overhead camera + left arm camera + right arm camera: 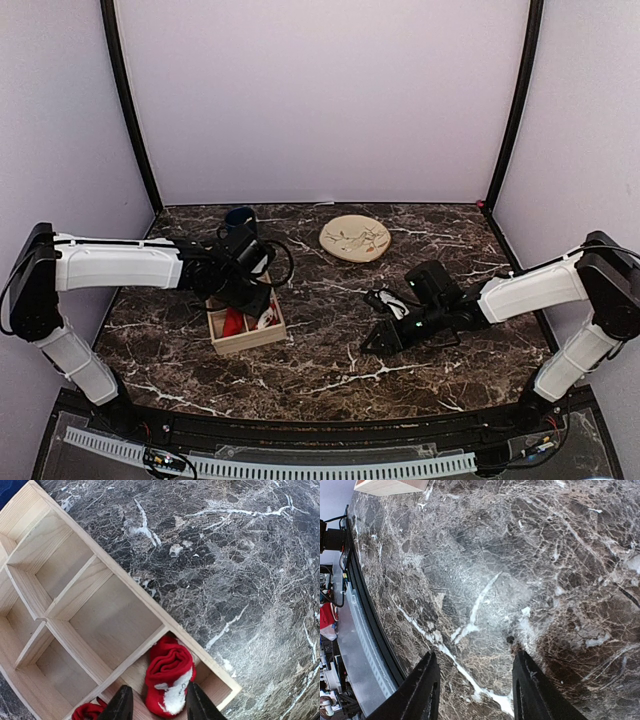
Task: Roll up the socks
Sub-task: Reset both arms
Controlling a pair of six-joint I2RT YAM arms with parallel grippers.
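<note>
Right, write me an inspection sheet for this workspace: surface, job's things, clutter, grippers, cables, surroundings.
Surface: dark marbled table, no spills seen.
Job's things: rolled red sock in an end compartment of the wooden box; second red sock in the next compartment, mostly cut off.
Clutter: beige plate and dark cup at the far side.
Grippers: left gripper open, fingers straddling the rolled sock; right gripper open over bare table.
Cables: black cable looped beside the left wrist.
Surroundings: plain pale walls, black corner posts.

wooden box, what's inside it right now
A rolled red sock lies in the end compartment; a second red sock peeks from the next, mostly out of view. The other compartments shown look bare.
</note>
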